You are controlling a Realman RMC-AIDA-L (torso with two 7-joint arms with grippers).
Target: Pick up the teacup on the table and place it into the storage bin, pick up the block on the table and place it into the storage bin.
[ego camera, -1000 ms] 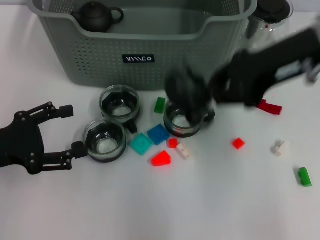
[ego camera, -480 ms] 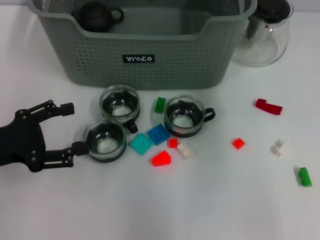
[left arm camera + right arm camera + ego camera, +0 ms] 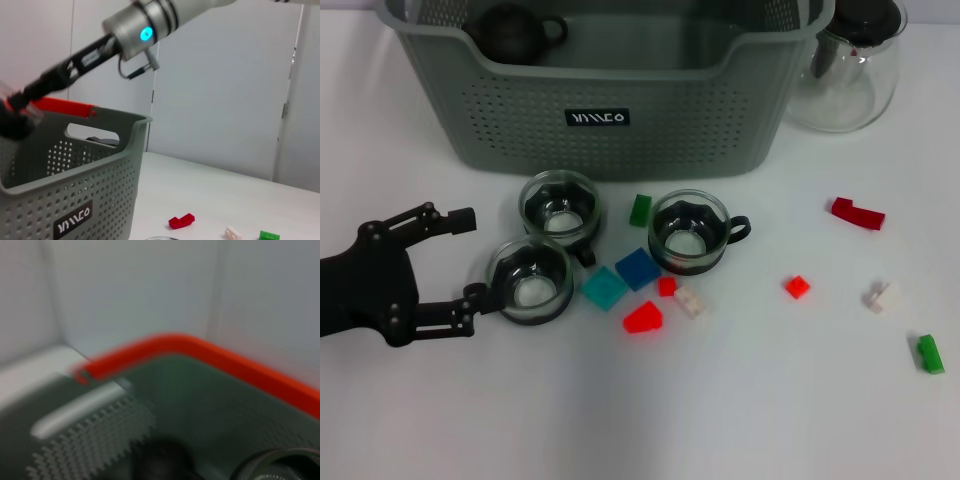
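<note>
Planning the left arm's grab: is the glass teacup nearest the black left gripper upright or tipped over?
Upright. In the head view the glass teacup nearest the open black left gripper shows its round rim facing up, base on the white table.

Three teacups (image 3: 688, 232) before the storage bin (image 3: 610, 100)

The left claw (image 3: 470, 255) hovers above the white counter (image 3: 640, 420), its two black fingers spread wide, the nearer fingertip close to a glass teacup (image 3: 529, 281). A second teacup (image 3: 559, 207) stands just behind it, and a third teacup (image 3: 687, 232), its dark handle pointing right, sits beside a green block (image 3: 640, 210). Teal, blue, red and white blocks cluster between the cups. A dark red block (image 3: 857, 213), a small red block (image 3: 797, 287), a white block (image 3: 880, 296) and another green block (image 3: 929, 353) lie scattered to the right. The grey-green storage bin (image 3: 620, 110) holds a dark teapot (image 3: 510, 30); a glass jug (image 3: 850, 65) stands beside it
</note>
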